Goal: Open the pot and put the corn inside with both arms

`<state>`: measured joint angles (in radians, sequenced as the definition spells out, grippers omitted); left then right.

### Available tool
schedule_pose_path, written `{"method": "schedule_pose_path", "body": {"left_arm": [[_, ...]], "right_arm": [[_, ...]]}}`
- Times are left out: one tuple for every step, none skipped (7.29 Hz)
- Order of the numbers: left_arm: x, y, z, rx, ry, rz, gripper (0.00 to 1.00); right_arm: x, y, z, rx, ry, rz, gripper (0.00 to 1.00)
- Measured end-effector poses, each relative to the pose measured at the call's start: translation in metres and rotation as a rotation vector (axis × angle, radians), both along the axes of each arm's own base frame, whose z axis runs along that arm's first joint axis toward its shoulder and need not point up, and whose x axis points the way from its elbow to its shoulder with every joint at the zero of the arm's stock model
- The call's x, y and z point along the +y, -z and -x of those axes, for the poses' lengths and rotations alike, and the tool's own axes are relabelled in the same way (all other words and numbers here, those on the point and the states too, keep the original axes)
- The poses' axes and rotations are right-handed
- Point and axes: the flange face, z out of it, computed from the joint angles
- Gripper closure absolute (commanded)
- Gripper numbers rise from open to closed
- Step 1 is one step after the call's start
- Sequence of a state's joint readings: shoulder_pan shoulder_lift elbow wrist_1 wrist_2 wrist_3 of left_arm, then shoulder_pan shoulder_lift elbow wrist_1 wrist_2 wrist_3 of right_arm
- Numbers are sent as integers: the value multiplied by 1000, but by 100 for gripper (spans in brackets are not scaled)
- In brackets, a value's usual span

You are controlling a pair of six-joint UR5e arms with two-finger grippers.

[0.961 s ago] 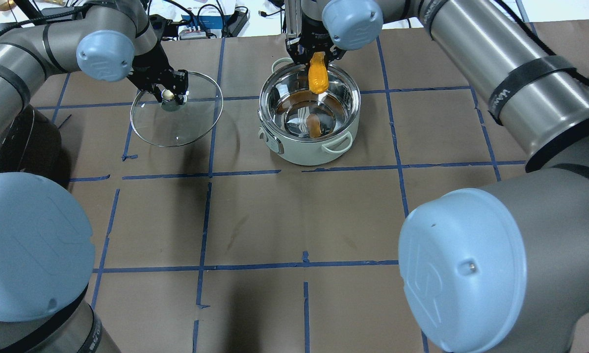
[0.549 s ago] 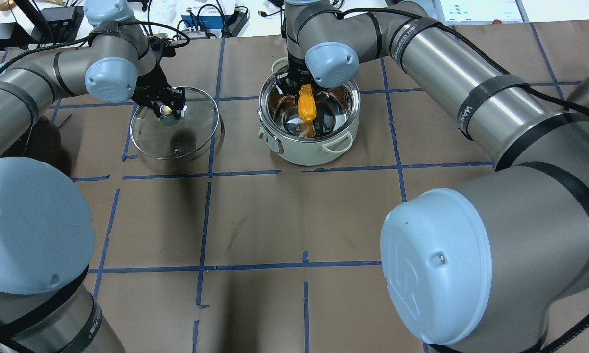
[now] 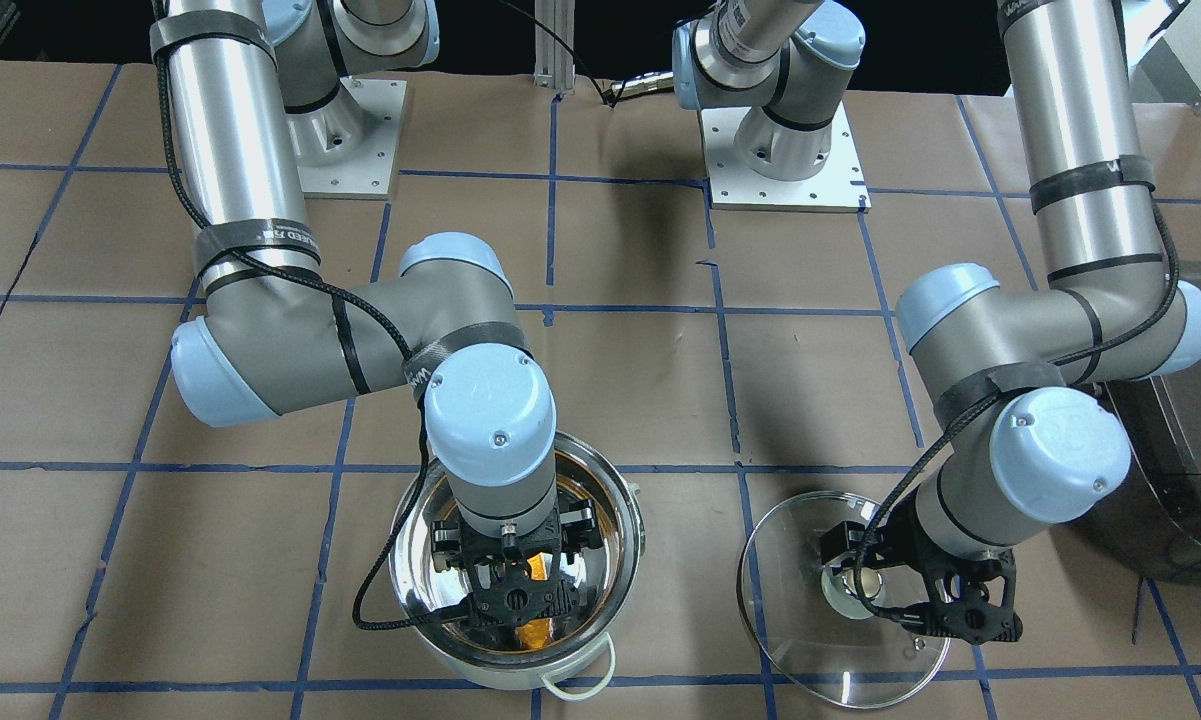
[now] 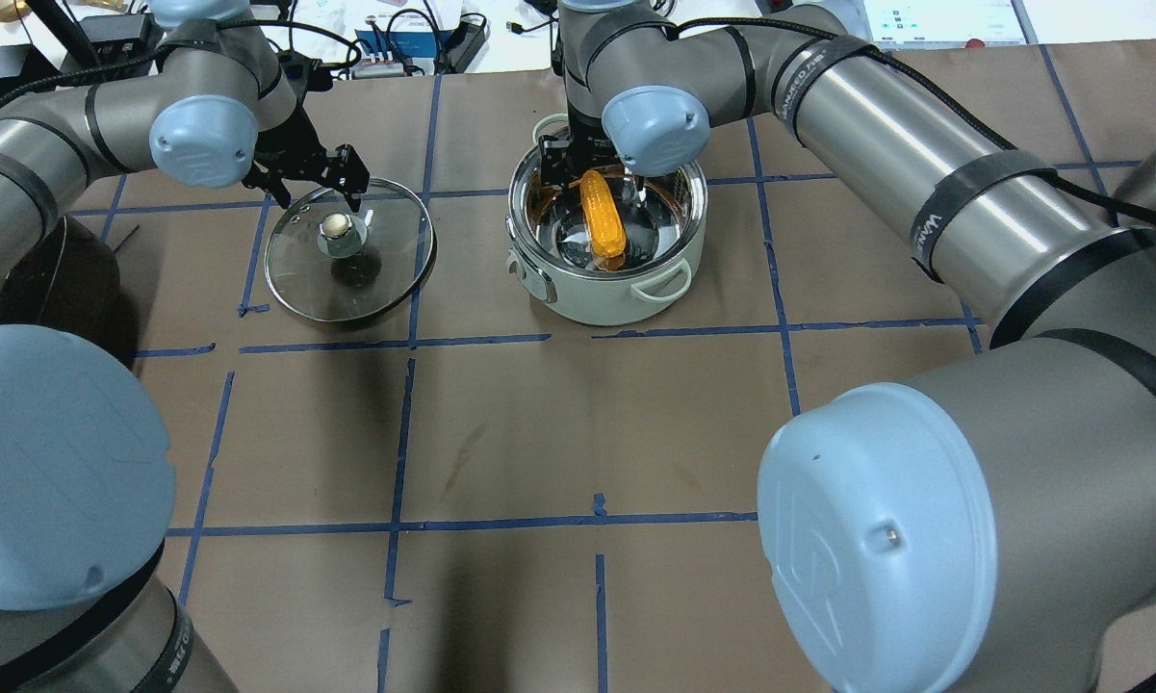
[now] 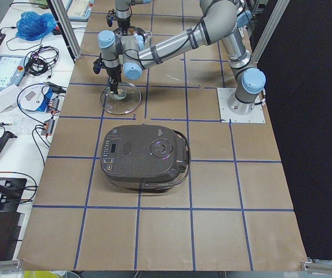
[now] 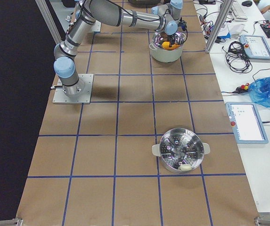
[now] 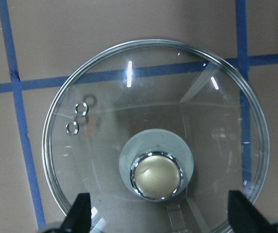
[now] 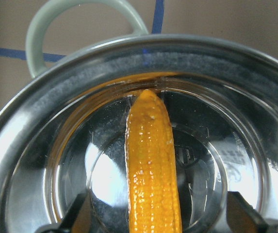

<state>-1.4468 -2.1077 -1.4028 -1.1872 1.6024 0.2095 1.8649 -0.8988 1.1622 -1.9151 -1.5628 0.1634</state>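
Note:
The pot (image 4: 626,303) stands open at the table's far middle. The corn (image 4: 603,226) lies inside it, slanted on the steel bottom, as the right wrist view (image 8: 151,170) shows. My right gripper (image 4: 587,173) hangs inside the pot's far rim, open, its fingertips (image 8: 80,216) clear of the corn on either side. The glass lid (image 4: 385,269) lies flat on the table left of the pot, its knob (image 7: 155,175) up. My left gripper (image 4: 313,192) is open just above the knob, not touching it.
A dark grey rice cooker (image 5: 145,156) sits at the table's left end, near my left arm. A steel steamer basket (image 6: 181,150) stands at the right end. Both arm bases (image 3: 780,150) are bolted at the robot's side.
My right gripper went down into the pot and let go of the corn, which now lies inside. My left gripper set the lid on the table and opened off the knob.

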Motion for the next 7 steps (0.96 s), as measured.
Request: {"method": "schedule_pose_path", "body": {"left_arm": [[18,-45,7,2,2,-25,0],[44,-98,15,3,9,-57,0],[74,-147,23,4,17,-73,0],[101,-183,36,6,33,-81,0],[118,-199,48,7,50,-87,0],[122,-202,55,11,62,-85,0],[123,-203,61,18,71,-80,0]], "right_arm": [[10,-35,12,2,11,-3,0],[22,-73,32,6,33,-11,0],[36,-108,58,11,63,-34,3],[54,-144,96,21,103,-80,5],[79,-171,136,30,125,-131,9],[106,-183,165,33,129,-168,9],[137,-186,179,29,131,-166,6]]}}
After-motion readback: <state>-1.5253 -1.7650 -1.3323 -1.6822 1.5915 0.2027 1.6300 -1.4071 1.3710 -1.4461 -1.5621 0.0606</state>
